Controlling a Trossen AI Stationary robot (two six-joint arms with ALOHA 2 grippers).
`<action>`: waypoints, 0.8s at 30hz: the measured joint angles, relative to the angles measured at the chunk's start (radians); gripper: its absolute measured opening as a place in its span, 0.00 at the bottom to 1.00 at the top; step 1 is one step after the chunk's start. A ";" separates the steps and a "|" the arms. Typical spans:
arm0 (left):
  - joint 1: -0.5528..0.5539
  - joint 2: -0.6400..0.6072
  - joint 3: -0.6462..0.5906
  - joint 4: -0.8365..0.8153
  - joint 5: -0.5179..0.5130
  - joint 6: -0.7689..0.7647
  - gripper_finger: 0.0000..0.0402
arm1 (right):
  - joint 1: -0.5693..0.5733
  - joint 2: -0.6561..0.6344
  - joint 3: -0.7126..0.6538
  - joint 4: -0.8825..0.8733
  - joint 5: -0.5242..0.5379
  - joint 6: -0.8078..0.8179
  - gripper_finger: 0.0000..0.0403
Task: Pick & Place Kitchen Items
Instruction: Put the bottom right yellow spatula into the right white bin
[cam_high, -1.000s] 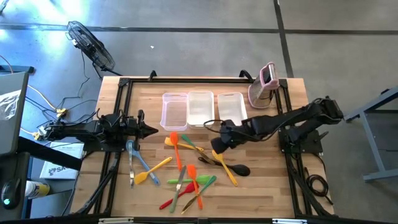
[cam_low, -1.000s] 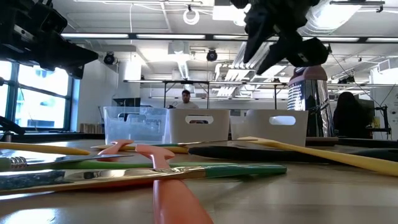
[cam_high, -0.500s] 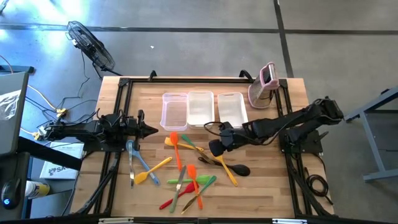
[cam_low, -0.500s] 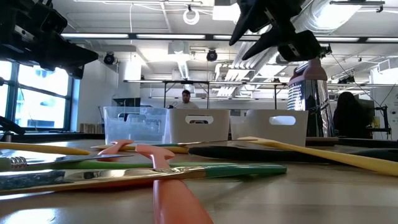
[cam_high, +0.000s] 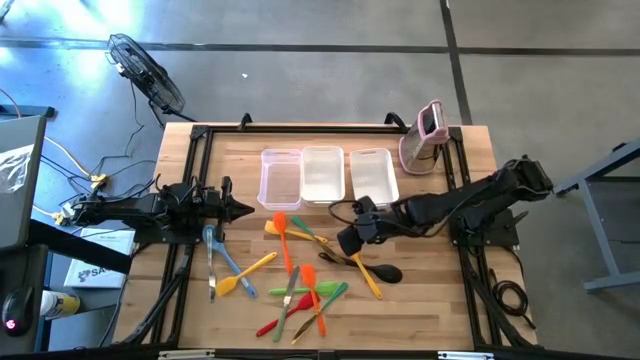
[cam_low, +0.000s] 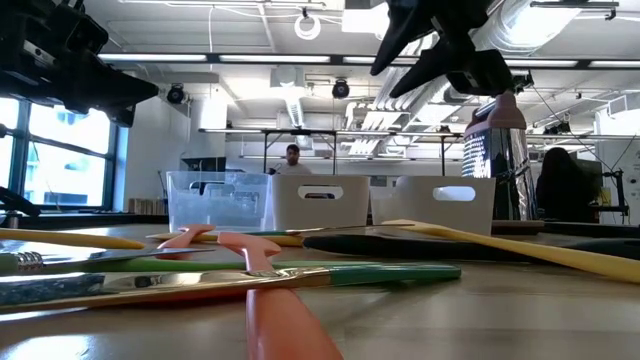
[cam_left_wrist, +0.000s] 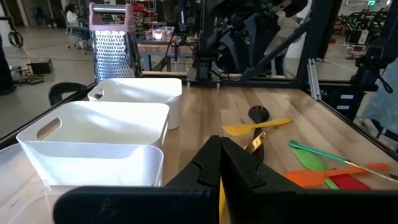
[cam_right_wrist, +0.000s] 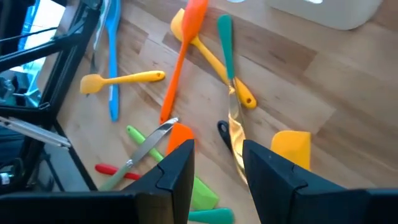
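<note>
The right gripper (cam_high: 345, 240) hangs above the utensils (cam_high: 300, 270), just in front of the middle tub (cam_high: 322, 176), its fingers (cam_right_wrist: 283, 180) parted and holding nothing. The utensils lie scattered on the surface (cam_high: 440, 300) before the tubs. The left gripper (cam_high: 240, 209) waits left of the tubs, fingers (cam_left_wrist: 239, 168) pressed together, empty.

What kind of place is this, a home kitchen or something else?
Probably a robotics lab or workshop, not a home kitchen: bare concrete floor, a floor fan, exposed ceiling ducts, and a wooden table framed by rails.
</note>
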 joint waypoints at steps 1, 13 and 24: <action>0.000 0.000 0.000 0.000 0.000 0.000 0.00 | 0.000 0.000 0.000 0.001 0.001 -0.023 0.32; 0.000 0.000 0.000 -0.014 0.001 -0.002 0.00 | 0.023 -0.001 0.000 0.052 -0.001 -0.171 0.52; 0.000 0.000 -0.001 -0.006 -0.005 -0.003 0.00 | 0.117 0.004 0.000 -0.077 0.040 -0.098 0.63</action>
